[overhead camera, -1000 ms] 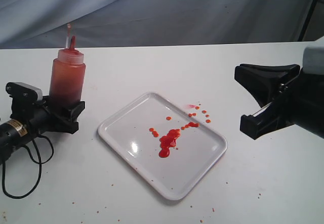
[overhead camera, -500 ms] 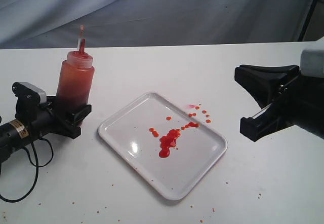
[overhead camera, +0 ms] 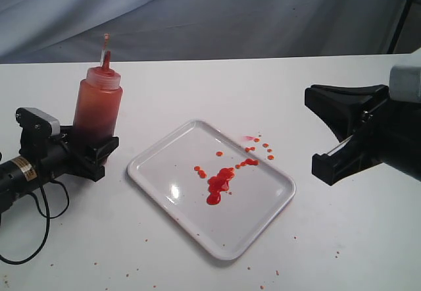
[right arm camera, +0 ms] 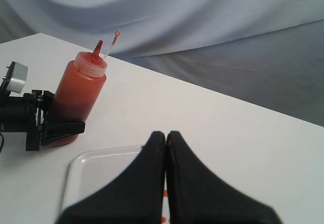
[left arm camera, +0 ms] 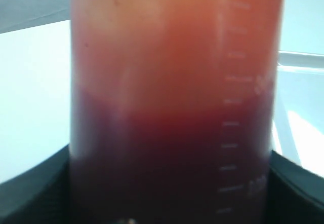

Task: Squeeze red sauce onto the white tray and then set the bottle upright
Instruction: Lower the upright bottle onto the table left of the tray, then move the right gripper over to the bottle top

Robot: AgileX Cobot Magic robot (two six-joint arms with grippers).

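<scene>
Two jaws of the left gripper [overhead camera: 92,147] clasp the bottle [overhead camera: 97,106] low on its body. It stands upright, long axis vertical, nozzle up. Just beyond the fingertips lies the white tray [overhead camera: 152,174], holding red sauce [overhead camera: 217,184]. Across the tray, the right gripper [right arm camera: 166,138] is pinched closed. White table [overhead camera: 329,238], grey cloth backdrop [overhead camera: 263,14].

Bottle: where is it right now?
In the exterior view the bottle stands upright on the left of the table, gripped low by the left hand, left of the white tray and clear of it.
</scene>
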